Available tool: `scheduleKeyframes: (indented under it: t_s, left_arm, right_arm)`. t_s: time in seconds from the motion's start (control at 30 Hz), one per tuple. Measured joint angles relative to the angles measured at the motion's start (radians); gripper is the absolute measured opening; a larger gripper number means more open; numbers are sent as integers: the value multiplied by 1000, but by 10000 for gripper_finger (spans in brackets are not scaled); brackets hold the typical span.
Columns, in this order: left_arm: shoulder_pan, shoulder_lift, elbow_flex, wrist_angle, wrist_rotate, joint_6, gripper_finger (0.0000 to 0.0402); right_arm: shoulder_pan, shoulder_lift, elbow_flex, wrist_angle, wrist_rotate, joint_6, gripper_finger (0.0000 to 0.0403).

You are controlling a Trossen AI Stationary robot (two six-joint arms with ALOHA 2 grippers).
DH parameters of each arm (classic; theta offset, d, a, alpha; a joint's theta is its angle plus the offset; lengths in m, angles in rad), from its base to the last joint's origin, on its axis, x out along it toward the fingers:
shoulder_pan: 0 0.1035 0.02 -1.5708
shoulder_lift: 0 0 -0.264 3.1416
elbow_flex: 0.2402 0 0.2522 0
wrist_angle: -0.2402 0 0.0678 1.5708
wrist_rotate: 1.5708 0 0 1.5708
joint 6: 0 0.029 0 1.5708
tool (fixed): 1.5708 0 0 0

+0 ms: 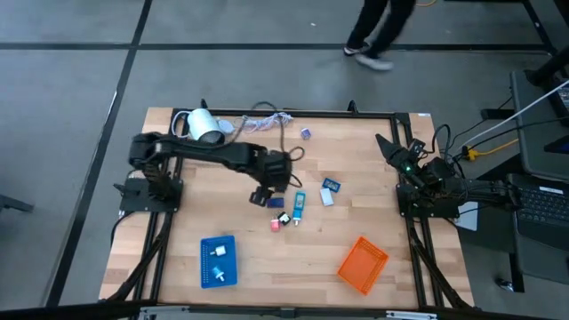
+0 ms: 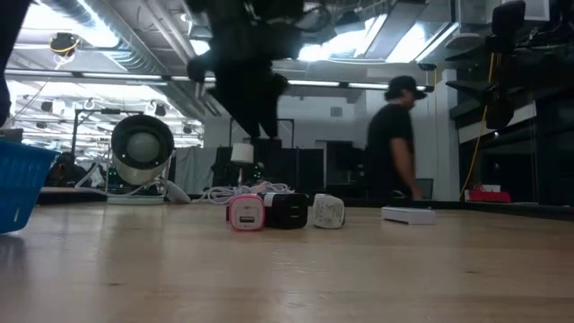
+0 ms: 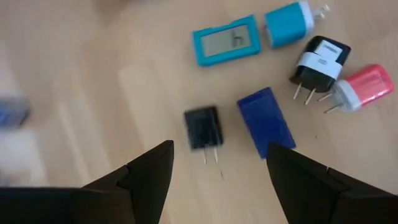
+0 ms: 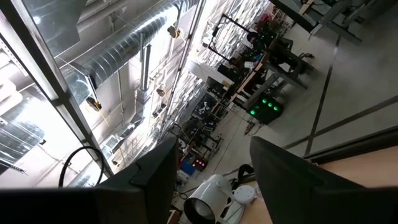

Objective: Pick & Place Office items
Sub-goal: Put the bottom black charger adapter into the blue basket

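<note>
The office items lie in a loose cluster near the table's middle. In the left wrist view I see a small black charger (image 3: 203,127), a navy piece (image 3: 266,121), a teal display (image 3: 225,40), a blue charger (image 3: 289,23), a black-and-white charger (image 3: 318,61) and a pink-red charger (image 3: 364,87), all flat on the wood. My left gripper (image 3: 219,154) (image 1: 264,195) hovers open above the black charger, touching nothing. My right gripper (image 1: 400,148) (image 4: 211,155) waits open at the right edge, pointing up into the room.
A blue mesh tray (image 1: 218,260), holding a couple of small pieces, sits near the front left. An orange tray (image 1: 363,264) sits front right. The white lamp-like device (image 1: 204,125) and its cord lie at the far edge. A purple piece (image 1: 305,133) lies apart. A person walks beyond the table.
</note>
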Motion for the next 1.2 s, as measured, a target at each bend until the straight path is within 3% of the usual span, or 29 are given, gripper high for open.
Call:
scheduleKeyframes:
  t_s: [0.2, 0.4, 0.9, 1.2]
  left_arm:
    - [-30, 127, 72, 7, 24, 138, 245]
    - [-77, 177, 94, 44, 79, 189, 220]
    - [-142, 227, 93, 48, 190, 120, 213]
    - [-149, 262, 93, 94, 183, 111, 210]
  right_arm:
    - [0, 0, 0, 0, -1, 0, 205]
    - [0, 0, 0, -1, 0, -4, 205]
    - [0, 0, 0, -5, -8, -3, 205]
    - [0, 0, 0, -6, -8, 0, 205]
